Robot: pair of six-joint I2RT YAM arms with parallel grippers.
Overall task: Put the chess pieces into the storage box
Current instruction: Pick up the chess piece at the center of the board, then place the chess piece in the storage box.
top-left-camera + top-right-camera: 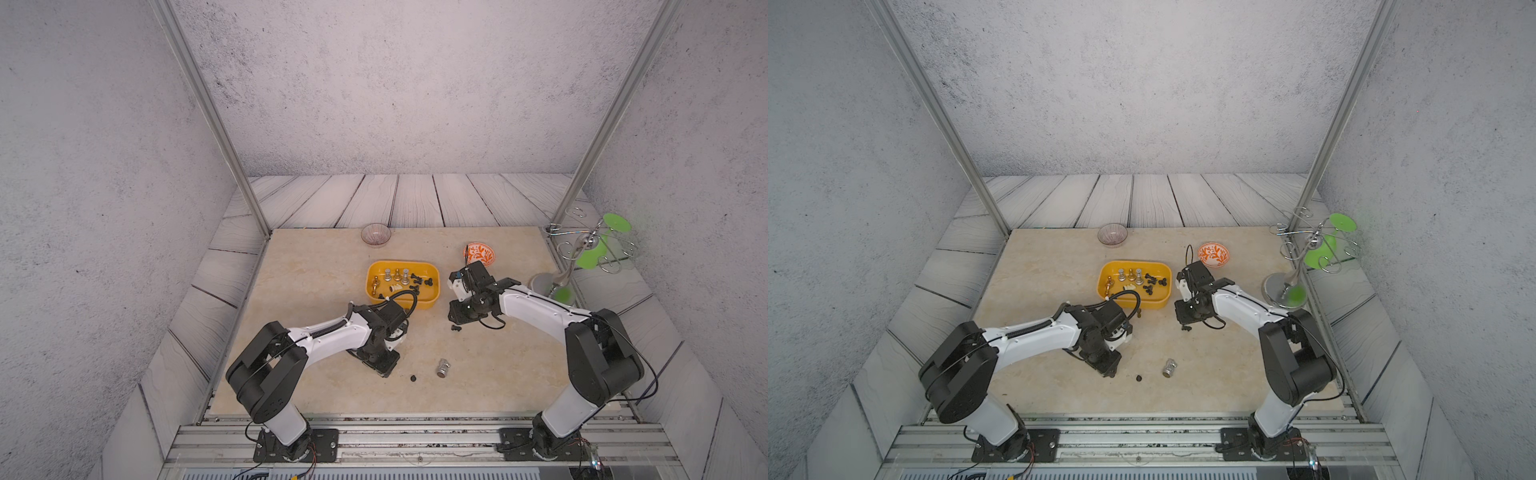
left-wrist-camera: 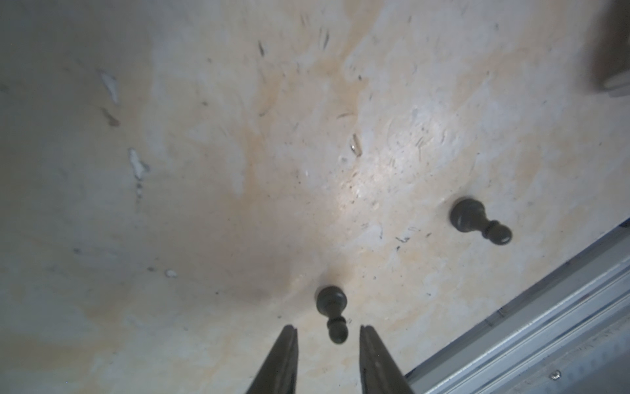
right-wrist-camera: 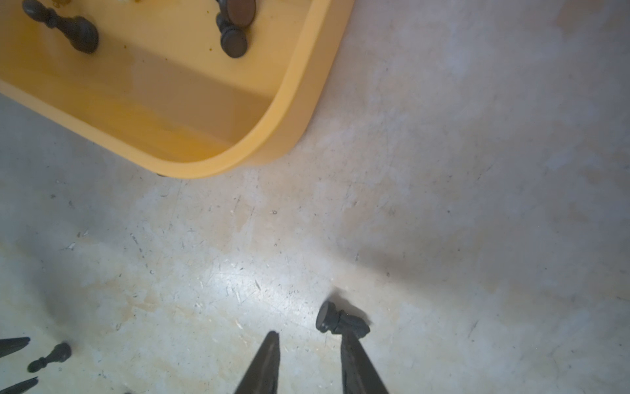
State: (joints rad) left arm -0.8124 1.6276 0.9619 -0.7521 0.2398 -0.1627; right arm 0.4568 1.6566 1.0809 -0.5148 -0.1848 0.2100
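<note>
Your left claw [image 2: 328,330] sits partly open, tips straddling a standing black pawn [image 2: 331,302]. Your right claw [image 3: 308,335], equally parted, holds nothing.

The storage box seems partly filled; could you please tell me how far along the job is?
Done: gold, silver, cream and black chess pieces lie in the storage box. In hand: the open left gripper straddles a black pawn, and the open right gripper has a fallen black piece at one fingertip. Remaining: a second black pawn and a silver piece on the table.
</note>
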